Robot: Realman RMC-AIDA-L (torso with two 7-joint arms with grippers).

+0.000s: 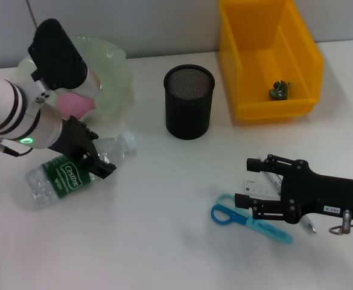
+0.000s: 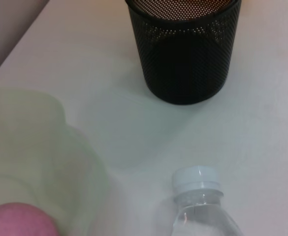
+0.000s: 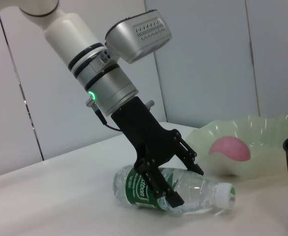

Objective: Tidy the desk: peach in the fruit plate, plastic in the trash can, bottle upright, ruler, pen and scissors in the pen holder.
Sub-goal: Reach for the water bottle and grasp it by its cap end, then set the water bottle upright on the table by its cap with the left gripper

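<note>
Water bottle [image 1: 73, 174]: lying on its side beside the fruit plate [image 1: 117, 66], our left gripper [image 1: 93, 158] straddling its body, jaws spread. Right gripper [image 1: 257, 184]: we note it parted, empty, over the scissors [image 1: 248, 218].

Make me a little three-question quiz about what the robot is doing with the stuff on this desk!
1. True or false: the bottle is standing upright.
2. Where is the peach? A) in the yellow bin B) in the green fruit plate C) in the pen holder
3. Fill in: the left pincer is around the ____.

Key:
1. False. It lies on its side on the desk.
2. B. The pink peach sits in the plate.
3. Bottle. The pincer straddles its middle, by the green label. The right pincer hovers open over the blue scissors and the pen.
</note>
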